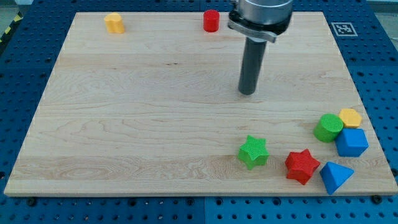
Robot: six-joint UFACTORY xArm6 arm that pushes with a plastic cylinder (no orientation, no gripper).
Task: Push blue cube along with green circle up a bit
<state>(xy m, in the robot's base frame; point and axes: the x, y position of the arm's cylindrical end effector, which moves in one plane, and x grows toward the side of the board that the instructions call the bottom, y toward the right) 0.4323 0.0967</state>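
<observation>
The blue cube (352, 142) sits near the board's right edge, low in the view. The green circle (328, 127), a short green cylinder, touches its upper left side. My tip (247, 93) rests on the board near the middle, well to the upper left of both blocks and apart from them. The dark rod rises from it to the arm's head at the view's top.
A yellow block (351, 117) touches the cube's top and the green circle's right. A blue triangle (336, 177), red star (302, 166) and green star (254, 152) lie along the bottom right. A red cylinder (211, 20) and another yellow block (114, 23) stand at the top. The board's right edge (360, 106) is close to the cube.
</observation>
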